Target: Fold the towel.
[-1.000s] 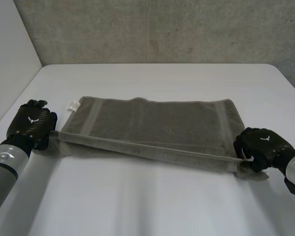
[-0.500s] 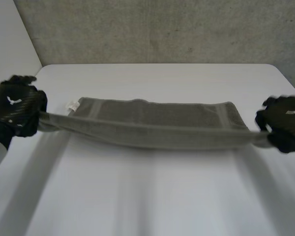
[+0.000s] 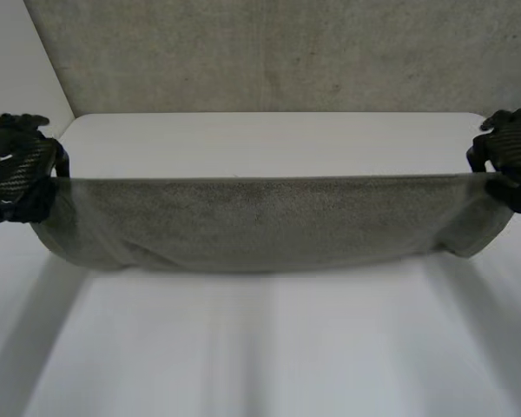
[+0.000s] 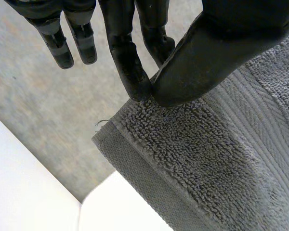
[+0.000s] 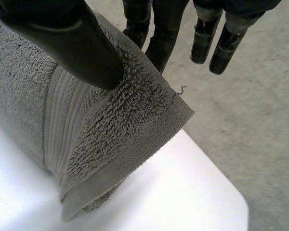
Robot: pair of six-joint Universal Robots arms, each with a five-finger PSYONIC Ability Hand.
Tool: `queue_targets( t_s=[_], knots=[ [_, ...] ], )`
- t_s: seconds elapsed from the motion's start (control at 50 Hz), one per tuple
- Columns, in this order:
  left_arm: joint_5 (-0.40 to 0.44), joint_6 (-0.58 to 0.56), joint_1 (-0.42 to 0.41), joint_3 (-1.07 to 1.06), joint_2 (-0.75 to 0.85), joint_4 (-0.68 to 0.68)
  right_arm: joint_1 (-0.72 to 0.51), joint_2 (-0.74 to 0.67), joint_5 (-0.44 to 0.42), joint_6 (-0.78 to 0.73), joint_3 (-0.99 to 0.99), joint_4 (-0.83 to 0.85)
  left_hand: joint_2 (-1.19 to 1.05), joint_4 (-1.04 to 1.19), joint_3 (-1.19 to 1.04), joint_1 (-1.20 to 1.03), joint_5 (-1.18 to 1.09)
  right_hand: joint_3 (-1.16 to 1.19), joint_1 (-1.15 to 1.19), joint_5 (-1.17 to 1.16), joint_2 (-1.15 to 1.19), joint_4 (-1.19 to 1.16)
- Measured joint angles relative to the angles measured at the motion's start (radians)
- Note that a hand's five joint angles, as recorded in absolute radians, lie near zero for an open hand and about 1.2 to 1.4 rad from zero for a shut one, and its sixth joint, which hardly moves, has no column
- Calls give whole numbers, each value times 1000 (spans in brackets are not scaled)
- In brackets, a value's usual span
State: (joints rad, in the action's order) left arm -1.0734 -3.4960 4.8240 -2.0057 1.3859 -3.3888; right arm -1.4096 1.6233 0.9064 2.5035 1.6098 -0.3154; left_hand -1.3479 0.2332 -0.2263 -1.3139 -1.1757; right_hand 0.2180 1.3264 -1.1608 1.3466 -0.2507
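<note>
A grey terry towel [image 3: 260, 221] hangs stretched between my two hands above the white table [image 3: 269, 347], its upper edge taut and level, its lower part sagging toward the table. My left hand [image 3: 13, 169] pinches one top corner of the towel [image 4: 192, 159] between thumb and fingers [image 4: 135, 72]. At the opposite top corner, my right hand [image 3: 514, 156] pinches the towel [image 5: 101, 125] the same way, thumb [image 5: 72, 43] pressed on the terry.
A rough grey wall [image 3: 269, 52] rises behind the table's far edge. A pale wall [image 3: 17, 69] stands to the left.
Both hands have risen and moved apart, lifting the towel's near edge off the table. The towel went from lying flat to hanging as a stretched sheet.
</note>
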Motion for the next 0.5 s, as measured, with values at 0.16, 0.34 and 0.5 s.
queue_targets(
  t_s=[0.16, 0.34, 0.5],
  knots=[
    [-12, -3, -61, 144, 255, -3, -15, -215, -8, -9, -102, 6, 0, 0, 0, 0, 0, 0, 0, 0, 0, 0],
    [-46, -68, -143, 369, 556, 9, -89, -466, 21, -44, -273, 18, -1, 0, 0, 0, -4, 0, 0, -11, 0, 0],
    [-147, -157, -207, 541, 744, 18, -127, -632, 55, -60, -393, 94, -1, 0, 0, 0, -4, 0, 0, -11, 0, 0]
  ],
)
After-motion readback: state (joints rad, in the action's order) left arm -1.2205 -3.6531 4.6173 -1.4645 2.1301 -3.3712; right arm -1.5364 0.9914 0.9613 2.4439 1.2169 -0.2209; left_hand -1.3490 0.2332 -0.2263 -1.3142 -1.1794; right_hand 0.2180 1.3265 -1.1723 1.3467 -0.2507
